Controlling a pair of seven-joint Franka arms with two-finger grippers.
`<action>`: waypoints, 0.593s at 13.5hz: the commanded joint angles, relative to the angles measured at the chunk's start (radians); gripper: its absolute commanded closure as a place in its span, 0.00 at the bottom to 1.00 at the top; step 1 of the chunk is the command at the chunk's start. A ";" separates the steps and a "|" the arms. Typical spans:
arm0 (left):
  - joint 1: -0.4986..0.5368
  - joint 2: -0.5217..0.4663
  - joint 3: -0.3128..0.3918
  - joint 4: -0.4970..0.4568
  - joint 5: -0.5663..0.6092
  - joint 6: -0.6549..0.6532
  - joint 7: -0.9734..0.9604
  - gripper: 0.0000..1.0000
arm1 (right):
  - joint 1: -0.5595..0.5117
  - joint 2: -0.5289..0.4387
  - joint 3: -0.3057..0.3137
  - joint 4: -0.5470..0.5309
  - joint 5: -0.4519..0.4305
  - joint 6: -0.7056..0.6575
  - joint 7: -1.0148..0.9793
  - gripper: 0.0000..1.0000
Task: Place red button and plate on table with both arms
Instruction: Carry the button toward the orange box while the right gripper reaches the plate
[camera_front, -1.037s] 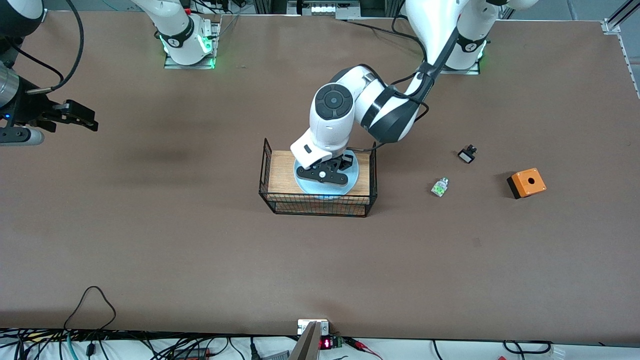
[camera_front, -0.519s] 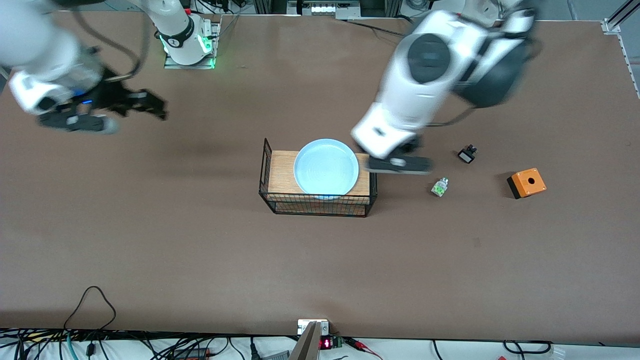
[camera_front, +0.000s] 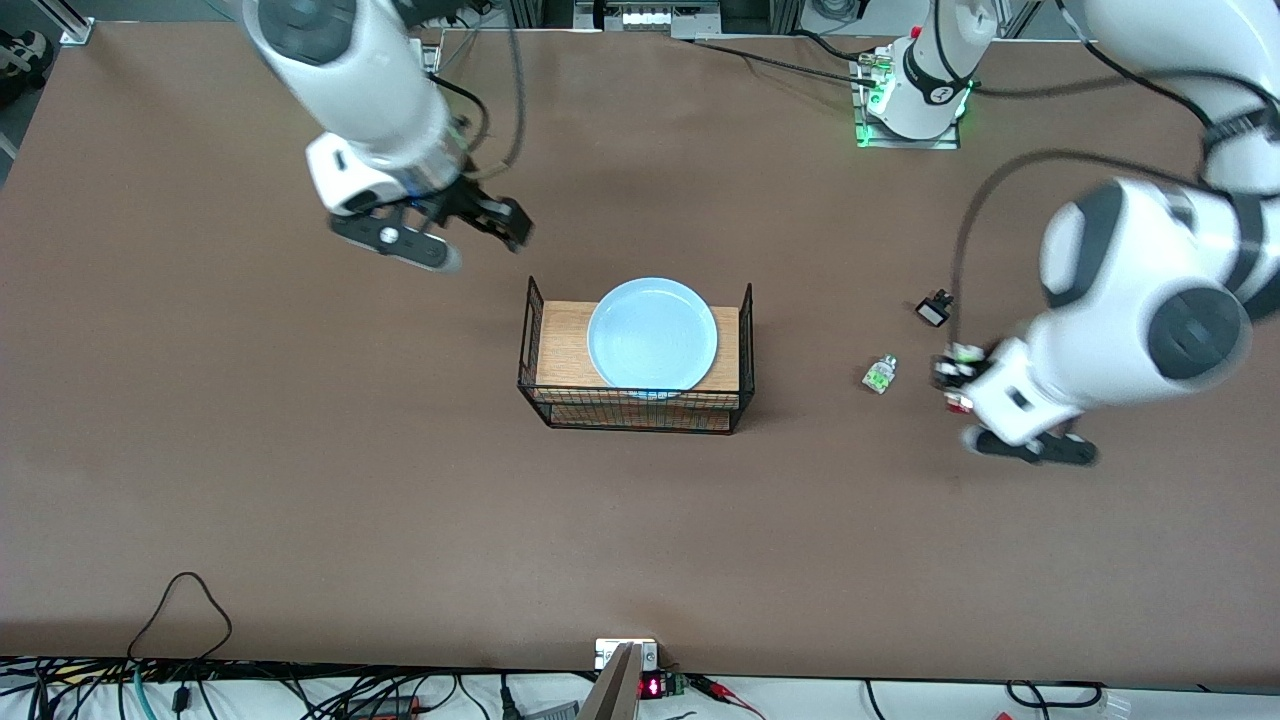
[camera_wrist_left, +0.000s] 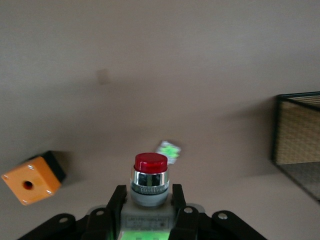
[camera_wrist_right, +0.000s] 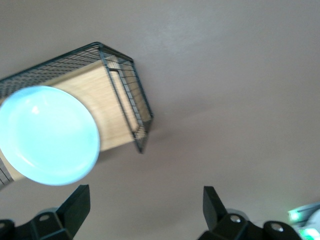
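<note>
The left gripper (camera_wrist_left: 149, 200) is hanging over the matte brown desk (camera_front: 300, 480) toward the left arm's end, well apart from the black wire rack with a light wooden top (camera_front: 636, 357). Its jaws are pinching the small red-capped push-button with a whitish, green-patched body (camera_wrist_left: 150, 182), cap pointing away from the wrist. The similar green-patched piece without a red tip (camera_front: 879, 375) is lying between the rack and that gripper, with the orange box (camera_wrist_left: 31, 179) near it on the desk.

The round pale blue glossy plate (camera_front: 652, 334) is sitting on the rack's wooden top. The right gripper (camera_front: 470, 225) is hovering near the rack, toward the right arm's end, its jaws spread wide and empty.

The button's step looks best done by lowering straight onto bare desk clear of the green piece and the box, releasing only once the body is touching. For the plate, the spread jaws should be approaching the rim edge-on, avoiding the rack's wire walls.
</note>
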 joint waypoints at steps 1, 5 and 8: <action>0.071 0.045 -0.020 -0.038 0.067 0.055 0.136 0.85 | 0.070 0.095 -0.014 0.039 -0.001 0.105 0.208 0.00; 0.083 0.065 -0.018 -0.240 0.118 0.252 0.185 0.84 | 0.090 0.180 -0.016 0.039 0.002 0.182 0.293 0.00; 0.117 0.089 -0.018 -0.343 0.119 0.424 0.249 0.83 | 0.104 0.240 -0.016 0.039 0.002 0.257 0.348 0.00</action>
